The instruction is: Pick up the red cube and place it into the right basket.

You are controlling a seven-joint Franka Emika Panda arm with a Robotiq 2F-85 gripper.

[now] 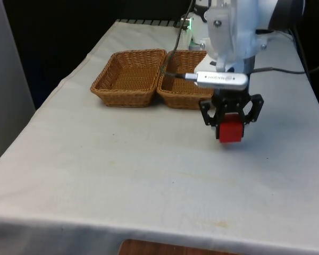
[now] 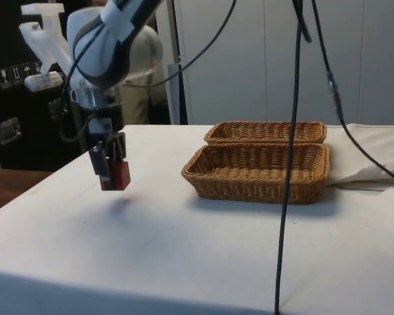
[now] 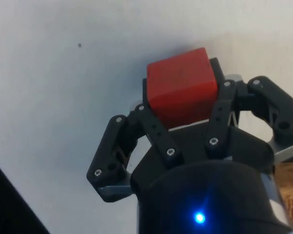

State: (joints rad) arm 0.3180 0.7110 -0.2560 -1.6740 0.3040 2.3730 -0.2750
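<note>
The red cube hangs above the white cloth, held between the black fingers of my gripper, which is shut on it. From the side, the red cube and gripper float clear of the table with a faint shadow beneath. The wrist view has the red cube clamped between both fingers. Two wicker baskets stand side by side behind the gripper: the right basket and the left basket, both with nothing inside.
A black cable hangs down in front of the baskets in the side view. Bare white cloth spreads around and in front of the gripper. The table's edges fall off at both sides.
</note>
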